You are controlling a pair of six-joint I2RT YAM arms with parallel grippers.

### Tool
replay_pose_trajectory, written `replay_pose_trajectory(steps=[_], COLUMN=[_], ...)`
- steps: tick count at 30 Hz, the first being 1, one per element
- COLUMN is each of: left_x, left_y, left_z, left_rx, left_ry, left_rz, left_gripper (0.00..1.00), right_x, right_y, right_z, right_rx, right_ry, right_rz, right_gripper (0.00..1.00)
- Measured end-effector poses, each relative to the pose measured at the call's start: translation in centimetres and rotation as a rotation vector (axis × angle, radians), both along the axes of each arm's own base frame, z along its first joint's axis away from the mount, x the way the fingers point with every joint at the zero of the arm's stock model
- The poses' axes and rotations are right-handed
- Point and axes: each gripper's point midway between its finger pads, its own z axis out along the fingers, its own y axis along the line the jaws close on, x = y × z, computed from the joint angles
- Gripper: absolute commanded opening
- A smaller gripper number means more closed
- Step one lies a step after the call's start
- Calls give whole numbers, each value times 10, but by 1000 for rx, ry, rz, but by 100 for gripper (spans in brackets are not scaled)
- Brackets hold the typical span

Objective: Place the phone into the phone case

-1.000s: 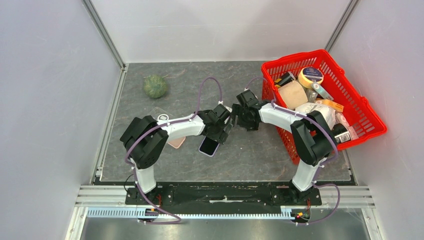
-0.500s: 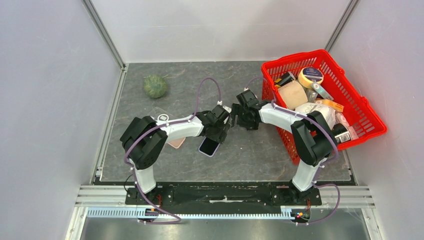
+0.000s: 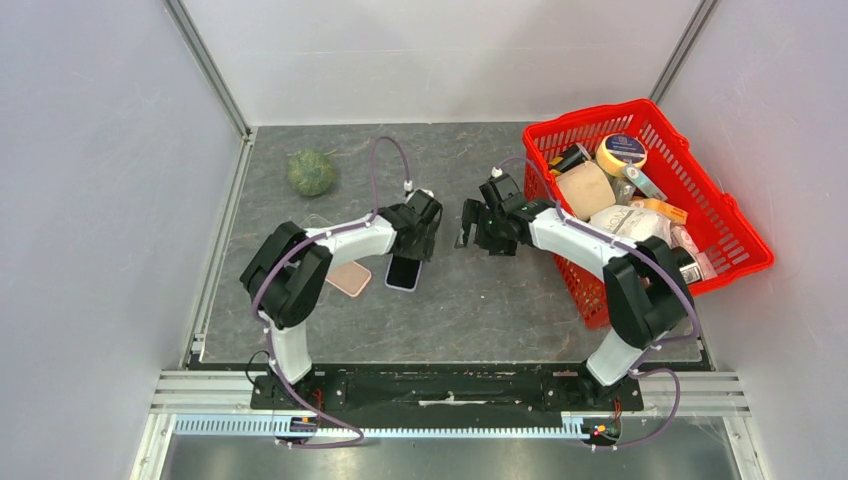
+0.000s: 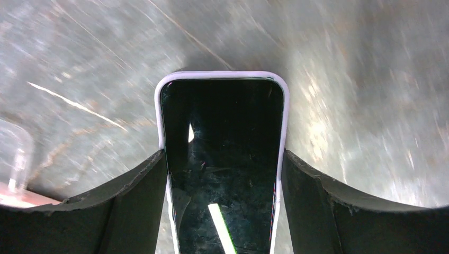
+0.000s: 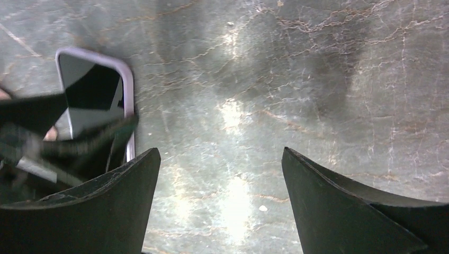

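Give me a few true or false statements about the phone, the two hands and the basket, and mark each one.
1. The left hand grips the phone by its long edges. True.
2. The right hand holds a roll of tape. False: it is open and empty above the bare table.
3. The red basket stands on the right side of the table, full of items. True.
4. The green round object lies inside the basket. False: it sits on the table near the far left corner.
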Motion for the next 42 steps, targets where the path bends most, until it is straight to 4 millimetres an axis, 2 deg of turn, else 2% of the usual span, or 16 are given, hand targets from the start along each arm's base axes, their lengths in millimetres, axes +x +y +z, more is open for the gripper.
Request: replay_pose_trajectory(steps=[4,6,7,8,11,15,16,17,19,20,21,23,30,33,37,42], left_x=[45,68,86,94,129,157,161,163,167,167,167,168,171,169,162,132], left_y=[13,14,11,13,11,11,12,12,12,12,12,12,14,16,26,54], left_z=[3,5,15,9,13,10,8,5,4,5,5,5,8,17,43,98], left_rx=[11,15,8,16,10,-2,-3,-3,-13,-17,-20,-25,-42,-58,-83,-139], left_ry=[-33,-55,-84,-85,-118,-130,-127,-122,-112,-112,-110,-107,-124,-132,-163,-230], left_rz=[115,152,171,187,231,272,279,285,289,291,295,299,307,309,332,436], left_gripper=[21,21,21,21,21,22,25,33,63,73,80,86,88,88,85,66], right_x=[-6,-12,-15,-17,-23,-32,-35,-37,-39,-40,-40,-40,-41,-41,-41,-40], right_y=[1,0,-1,-1,-2,-3,-3,-3,-3,-3,-3,-2,-1,-1,-1,-2], right_z=[12,12,11,10,10,12,12,12,12,12,12,12,12,12,12,12], right_rx=[32,38,39,41,49,56,58,59,60,60,60,61,60,60,58,53], right_ry=[-11,1,6,12,21,23,25,26,28,30,30,30,29,29,27,18], right_rz=[1,9,11,15,22,29,32,33,36,38,38,39,45,46,52,66], right_gripper=[92,92,92,92,92,92,93,93,94,94,95,97,99,99,99,99])
